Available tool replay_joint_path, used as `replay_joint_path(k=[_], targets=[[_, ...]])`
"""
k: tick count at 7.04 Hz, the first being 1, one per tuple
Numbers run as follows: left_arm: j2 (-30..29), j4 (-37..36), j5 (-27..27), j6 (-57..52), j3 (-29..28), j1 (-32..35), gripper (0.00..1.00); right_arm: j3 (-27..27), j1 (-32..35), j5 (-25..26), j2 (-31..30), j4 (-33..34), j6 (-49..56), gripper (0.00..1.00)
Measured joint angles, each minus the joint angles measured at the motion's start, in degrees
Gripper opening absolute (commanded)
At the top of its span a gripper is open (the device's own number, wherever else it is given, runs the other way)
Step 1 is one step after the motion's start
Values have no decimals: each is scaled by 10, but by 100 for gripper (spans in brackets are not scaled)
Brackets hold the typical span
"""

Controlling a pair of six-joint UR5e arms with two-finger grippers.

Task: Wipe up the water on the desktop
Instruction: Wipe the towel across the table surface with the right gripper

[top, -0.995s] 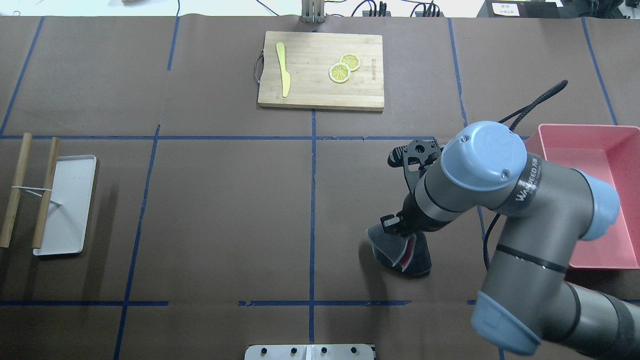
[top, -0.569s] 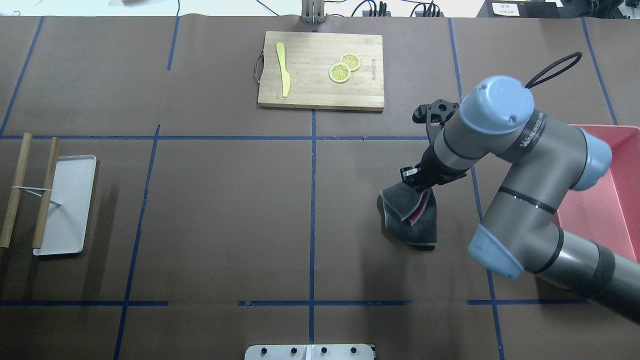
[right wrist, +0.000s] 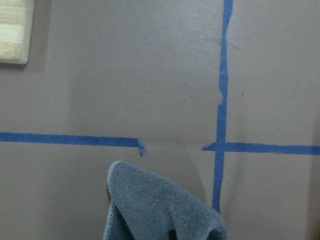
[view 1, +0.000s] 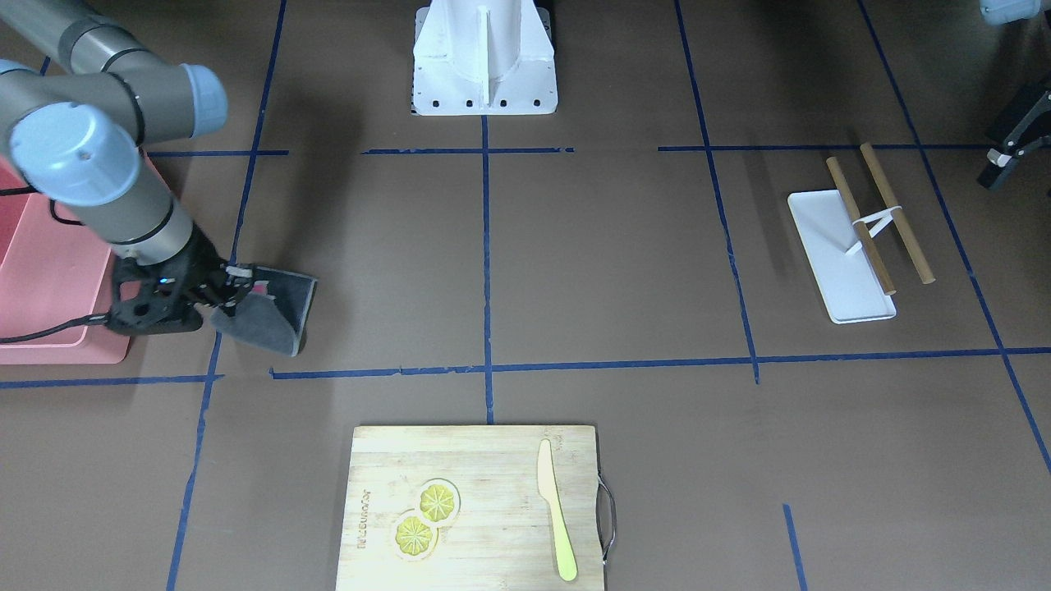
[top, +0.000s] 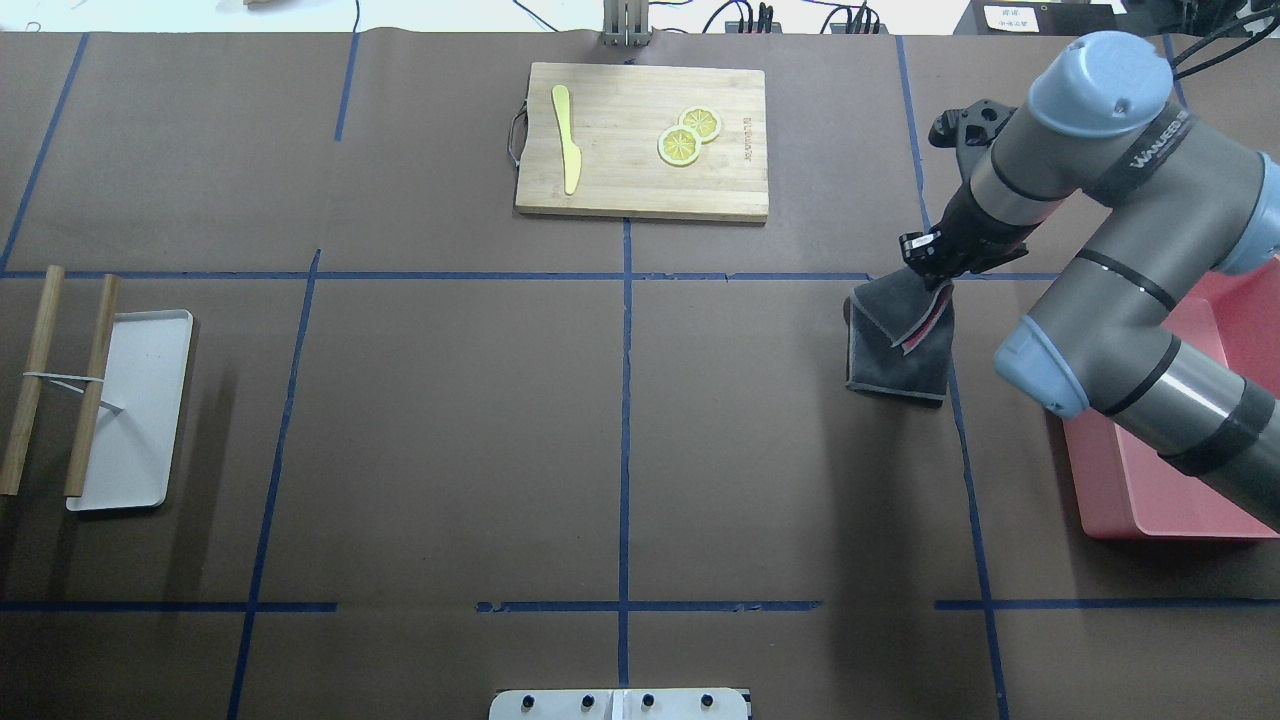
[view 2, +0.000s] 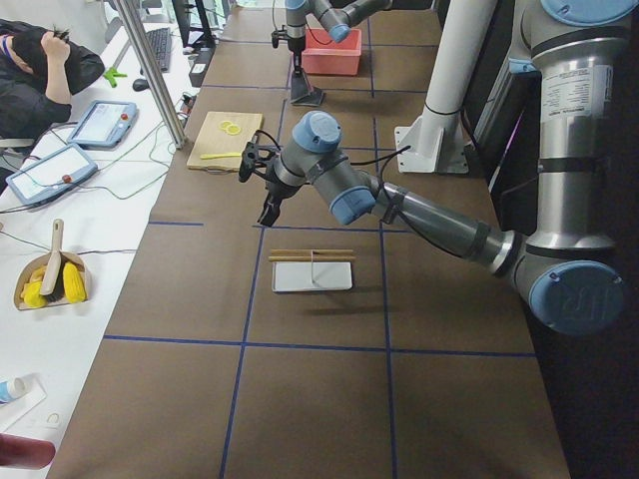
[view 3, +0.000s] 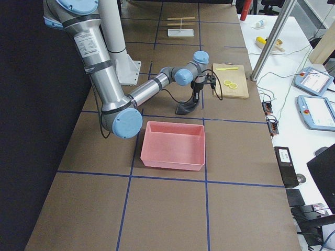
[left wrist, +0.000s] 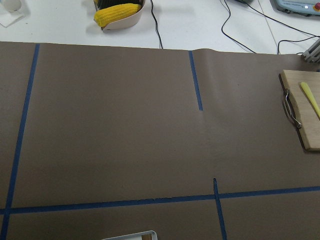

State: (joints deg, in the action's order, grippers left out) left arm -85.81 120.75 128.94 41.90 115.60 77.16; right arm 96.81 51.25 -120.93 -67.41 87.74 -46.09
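The desktop (top: 450,400) is matte brown with blue tape lines; I see no water on it. My right gripper (top: 925,262) is shut on the top edge of a dark grey cloth (top: 897,345) with a pink inner side. The cloth hangs down and its lower end drags on the desktop just near of the cross tape line. It also shows in the front view (view 1: 275,316) and the right wrist view (right wrist: 160,210). My left gripper (view 1: 1008,152) hovers over the table's left end near the white tray; I cannot tell how its jaws stand.
A bamboo cutting board (top: 640,150) with a yellow knife (top: 567,140) and two lemon slices (top: 688,135) lies at the far middle. A pink bin (top: 1180,480) stands at the right under my right arm. A white tray (top: 130,405) with two wooden sticks lies at the left.
My right arm has swept the cloth away from the robot and to the right, from the near middle of the square up to the cross tape line.
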Motion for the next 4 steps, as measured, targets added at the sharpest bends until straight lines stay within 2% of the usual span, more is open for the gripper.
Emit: replay_joint_path(k=[2,4], targets=[[3,0,0,0,-1,-1,100,-14,-11,-2,2,-1,4,0],[4,0,0,-1,-5,-1,100,0,-55,-10,2,-3,-35,0]])
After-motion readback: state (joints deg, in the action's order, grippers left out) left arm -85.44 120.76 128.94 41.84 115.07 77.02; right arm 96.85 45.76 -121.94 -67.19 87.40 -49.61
